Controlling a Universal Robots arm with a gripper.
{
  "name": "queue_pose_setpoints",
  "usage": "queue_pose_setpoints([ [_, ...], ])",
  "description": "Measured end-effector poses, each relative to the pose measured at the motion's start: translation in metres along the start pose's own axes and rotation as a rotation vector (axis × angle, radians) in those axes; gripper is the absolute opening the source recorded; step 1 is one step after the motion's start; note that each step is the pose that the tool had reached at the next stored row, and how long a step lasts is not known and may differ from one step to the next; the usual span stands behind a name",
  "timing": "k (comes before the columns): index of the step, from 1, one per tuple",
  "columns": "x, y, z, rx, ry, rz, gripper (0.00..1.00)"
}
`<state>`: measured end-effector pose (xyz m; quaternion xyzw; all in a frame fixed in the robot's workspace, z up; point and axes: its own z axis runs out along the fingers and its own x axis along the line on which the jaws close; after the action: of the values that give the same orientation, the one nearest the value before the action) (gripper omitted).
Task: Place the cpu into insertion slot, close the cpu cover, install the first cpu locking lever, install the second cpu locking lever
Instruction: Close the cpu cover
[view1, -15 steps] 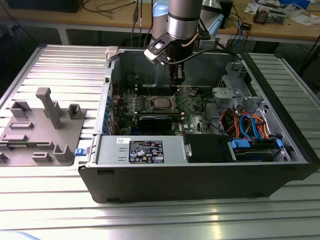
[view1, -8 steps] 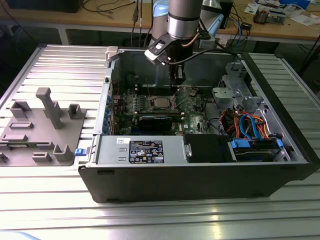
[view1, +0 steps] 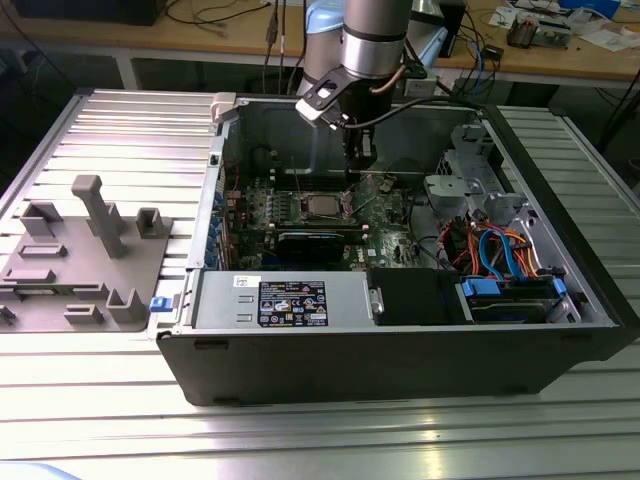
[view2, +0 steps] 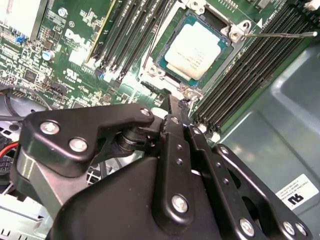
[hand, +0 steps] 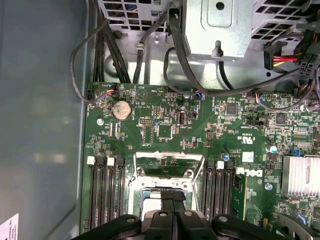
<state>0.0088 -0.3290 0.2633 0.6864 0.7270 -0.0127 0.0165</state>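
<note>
Exterior view: a computer case (view1: 400, 355) is laid on a ribbed table (view1: 130, 125), a cluttered workbench (view1: 130, 45) at twelve o'clock, the gripper (view1: 352, 190) pinched closed beside the cpu (view1: 320, 206).

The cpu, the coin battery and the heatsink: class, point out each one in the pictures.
cpu (view2: 196, 50), second wrist view, middle of its silver top.
coin battery (hand: 120, 109), first wrist view, centre of its round face.
heatsink (hand: 301, 175), first wrist view, middle of its silver fins.

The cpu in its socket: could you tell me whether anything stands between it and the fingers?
Nothing visible does. In the second wrist view the gripper hangs at the rim of the insertion slot, and the cpu lies in plain sight just beyond.
</note>
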Motion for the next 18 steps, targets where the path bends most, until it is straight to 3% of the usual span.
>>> queue_pose_setpoints([
  [3,0.0002,0.0002,-0.002,0.0,-0.0004,0.0,0.11],
  [18,0.0022,0.0543,-0.0008,0.0004,-0.0061,0.003,0.11],
])
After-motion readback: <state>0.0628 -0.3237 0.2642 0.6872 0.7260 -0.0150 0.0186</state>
